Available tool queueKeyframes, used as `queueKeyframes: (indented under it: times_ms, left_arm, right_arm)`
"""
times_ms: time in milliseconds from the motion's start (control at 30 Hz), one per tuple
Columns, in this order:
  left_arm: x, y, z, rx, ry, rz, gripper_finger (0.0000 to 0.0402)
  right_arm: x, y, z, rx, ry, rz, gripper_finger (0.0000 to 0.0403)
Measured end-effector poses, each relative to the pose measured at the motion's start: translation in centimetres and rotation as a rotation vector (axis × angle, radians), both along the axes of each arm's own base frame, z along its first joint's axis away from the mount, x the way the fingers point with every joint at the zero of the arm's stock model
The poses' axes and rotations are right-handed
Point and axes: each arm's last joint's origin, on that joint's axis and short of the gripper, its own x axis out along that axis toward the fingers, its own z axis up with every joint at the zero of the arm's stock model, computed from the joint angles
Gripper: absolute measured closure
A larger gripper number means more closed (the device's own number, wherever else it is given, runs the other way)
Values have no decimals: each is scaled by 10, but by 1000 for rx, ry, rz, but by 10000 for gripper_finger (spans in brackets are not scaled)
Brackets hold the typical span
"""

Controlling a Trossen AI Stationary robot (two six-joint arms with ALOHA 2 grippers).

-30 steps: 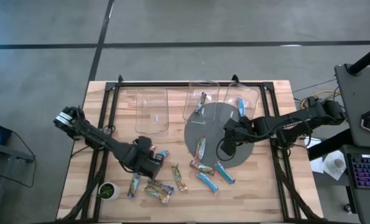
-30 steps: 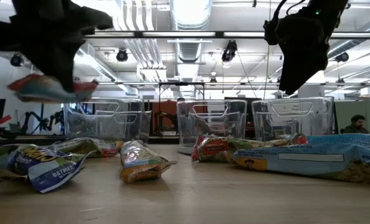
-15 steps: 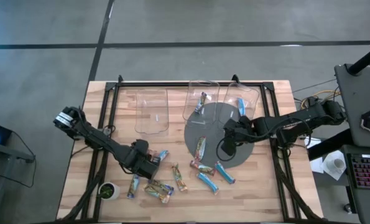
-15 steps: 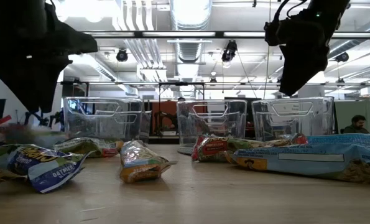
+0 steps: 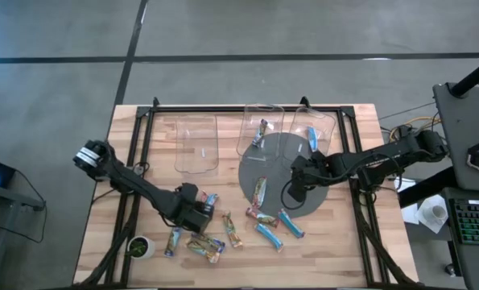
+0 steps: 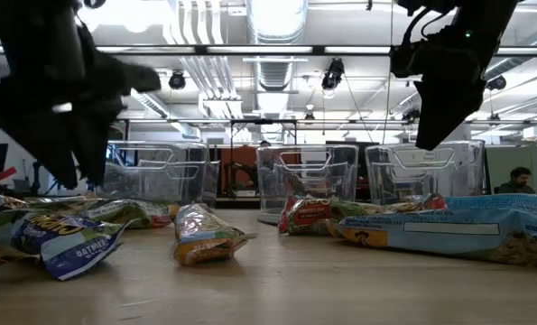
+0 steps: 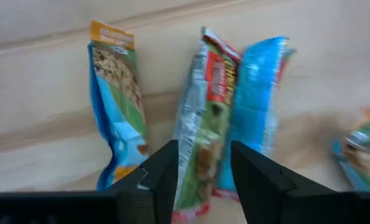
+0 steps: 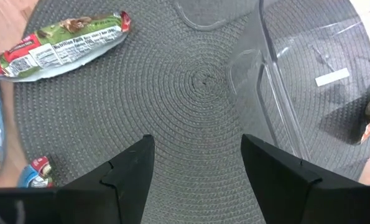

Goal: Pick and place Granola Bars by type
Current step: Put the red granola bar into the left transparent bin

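Between left gripper (image 7: 200, 177) jaws, green bar (image 7: 200, 134) (hidden overhead), unclamped

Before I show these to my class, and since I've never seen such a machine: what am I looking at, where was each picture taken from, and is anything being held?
Two dark robot arms work at a wooden table. One picture looks down from above, one looks level across the tabletop, and two come from cameras on the arms' wrists. Three clear bins stand at the back, beside a round grey mat. Wrapped granola bars lie scattered in front, and two bins already hold a bar each. The left gripper is low over a red-and-green bar, fingers open on either side of it, nothing lifted. The right gripper hangs open and empty above the mat.
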Motion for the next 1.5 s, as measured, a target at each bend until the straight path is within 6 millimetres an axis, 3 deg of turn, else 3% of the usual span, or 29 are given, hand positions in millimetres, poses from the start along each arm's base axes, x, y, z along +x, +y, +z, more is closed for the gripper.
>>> queueKeyframes:
  times_ms: [333, 567, 833, 933, 1033, 1267, 1367, 1500]
  left_arm:
    - [9, 4, -22, -12, -47, -14, 273]
    - [-1, 11, -38, -3, 2, 31, 278]
    - [0, 11, -36, -25, -1, 36, 344]
    - [7, 8, -26, -17, -59, 35, 381]
    - [14, 6, -5, 19, -147, 34, 390]
    - [15, 14, 78, 217, -301, 63, 389]
    - [12, 37, 108, 330, -300, 101, 389]
    - [15, 94, 117, 365, -168, 122, 389]
  right_arm:
    - [0, 0, 0, 6, -4, -9, 174]
    - [0, 0, 0, 23, -3, -11, 174]
    - [0, 1, 0, 26, -2, -10, 174]
    - [0, 1, 0, 25, -2, -9, 174]
    - [0, 1, 0, 25, -2, -8, 174]
    - [0, 1, 2, 23, -20, 1, 174]
    - [0, 1, 5, 22, -45, 14, 174]
    - [-2, 1, 10, 18, -68, 37, 174]
